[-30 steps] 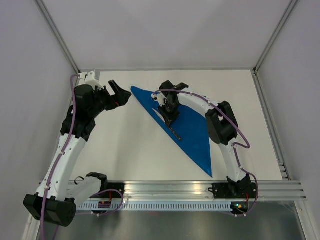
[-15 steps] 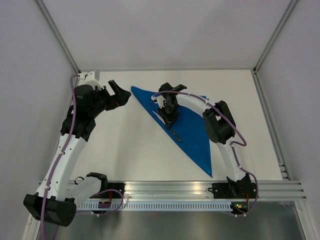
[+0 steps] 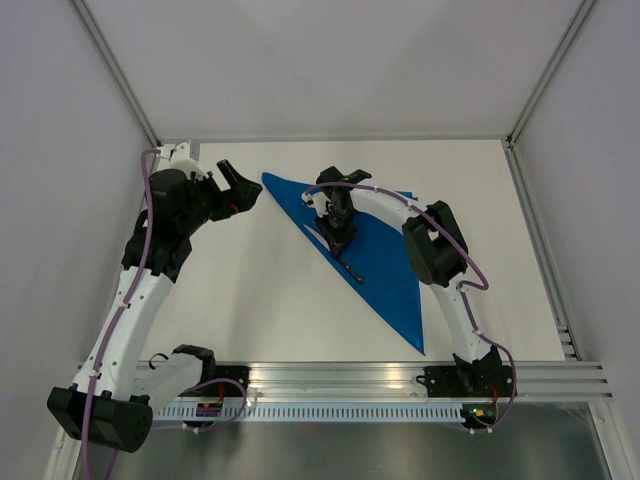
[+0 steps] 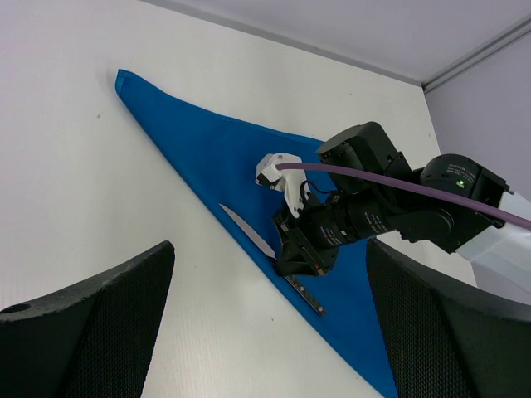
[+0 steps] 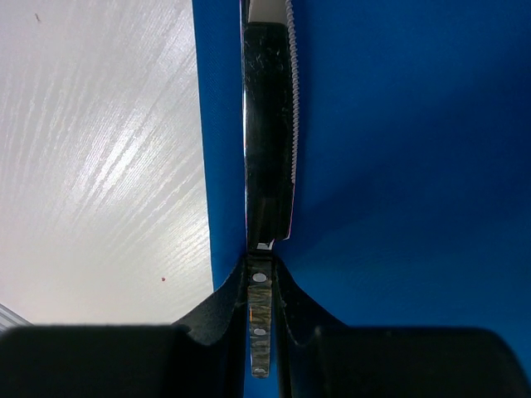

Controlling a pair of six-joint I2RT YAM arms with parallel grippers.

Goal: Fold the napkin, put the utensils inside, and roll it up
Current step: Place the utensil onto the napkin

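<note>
While the left gripper (image 3: 243, 185) is held above the far left corner of the bench (image 3: 260, 300), its jaws are spread wide with nothing between them; its fingers (image 4: 91, 323) frame the left wrist view. The napkin (image 3: 385, 265) is laid flat as a folded triangle. One tip is pointed at the far left corner, one lies toward the far edge, and one is drawn out to the near edge right of centre.

The knife (image 3: 350, 268) is set along the napkin's long left edge, near the middle of the bench. Its blade (image 4: 249, 235) is turned toward the far left and its handle (image 4: 305, 296) toward the near right. The right gripper (image 3: 340, 243) is clenched on the handle just behind the blade, and in the right wrist view the fingers (image 5: 211, 319) are seen pressed on both sides of it. The blade is seen there just inside the napkin's edge, with bare bench to its left. Whether the knife rests on the napkin or is held just above it cannot be told.
</note>
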